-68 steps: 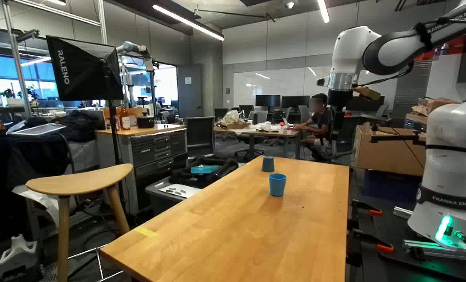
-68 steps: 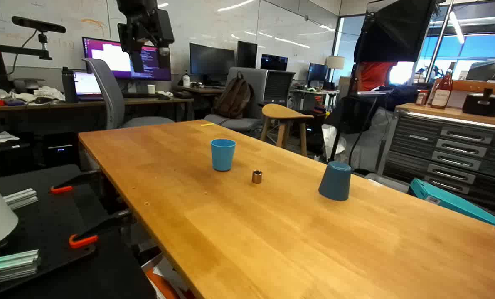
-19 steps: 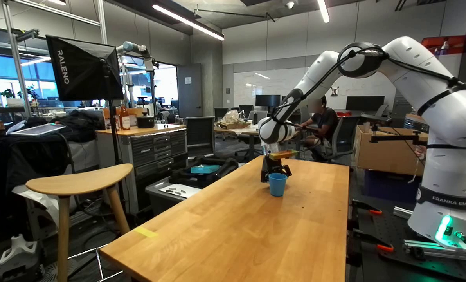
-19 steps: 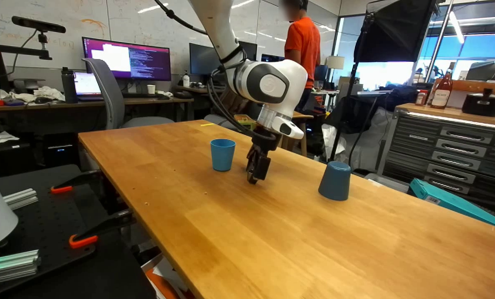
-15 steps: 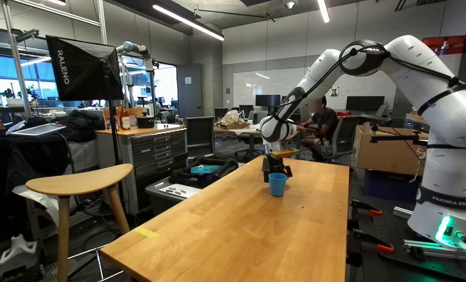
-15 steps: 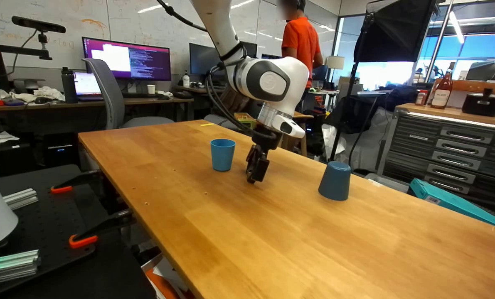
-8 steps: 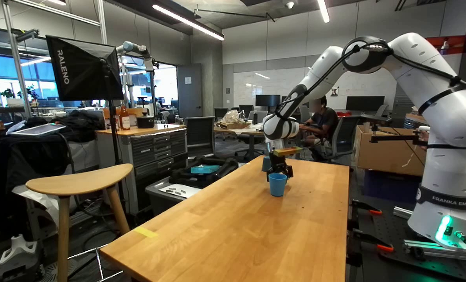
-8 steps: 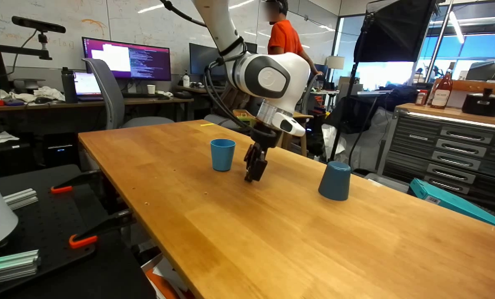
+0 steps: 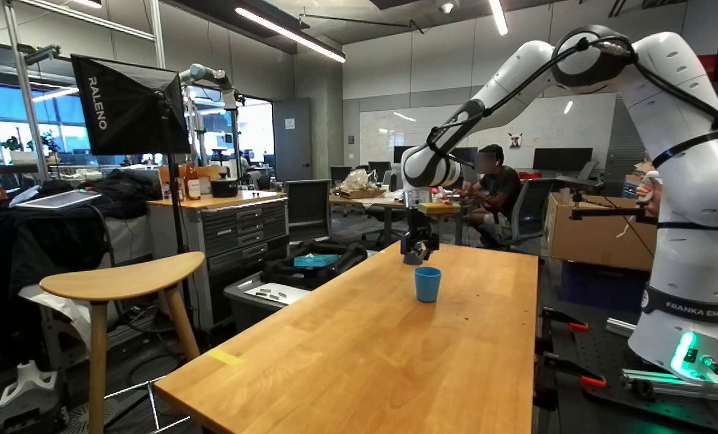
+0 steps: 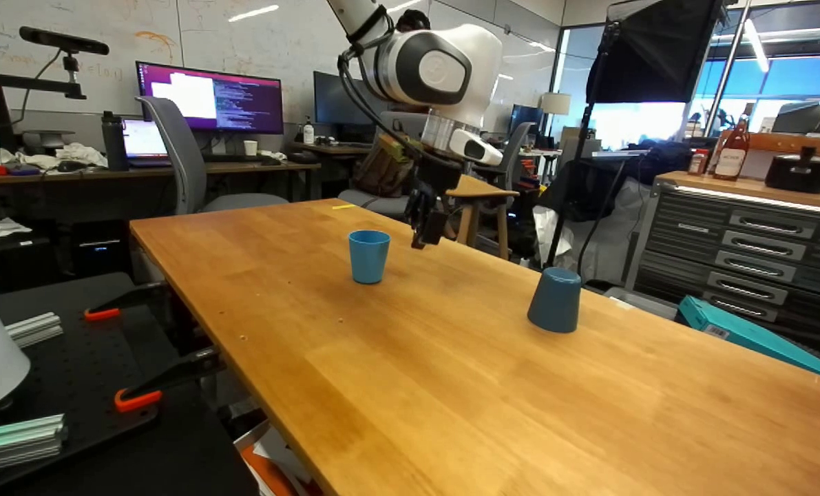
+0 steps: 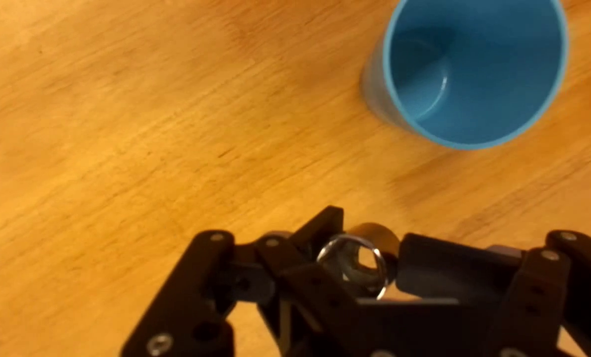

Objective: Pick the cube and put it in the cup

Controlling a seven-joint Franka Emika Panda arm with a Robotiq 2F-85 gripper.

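Observation:
A small hollow metal cylinder (image 11: 378,237) with a shiny rim sits between the fingertips of my gripper (image 11: 367,248), which is shut on it in the wrist view. No cube shows; this cylinder is the only small piece in view. Both exterior views have the gripper (image 10: 425,231) raised above the table, pointing down. The light blue cup (image 10: 369,258) stands upright, its mouth facing up, a short way to the side of the gripper. From the wrist, the cup (image 11: 474,74) lies up and to the right of the fingers, and its visible inside holds nothing.
A darker blue cup (image 10: 555,301) rests upside down on the wooden table (image 10: 492,406), partly hidden behind the gripper in an exterior view. Clamps with orange tips (image 10: 138,401) grip the table's robot side. A wooden stool (image 9: 123,277) stands past the opposite edge.
The metal cylinder stood on the table at first. The gripper came down over it, closed, and has since risen clear of the surface with it. Both cups have stayed put.

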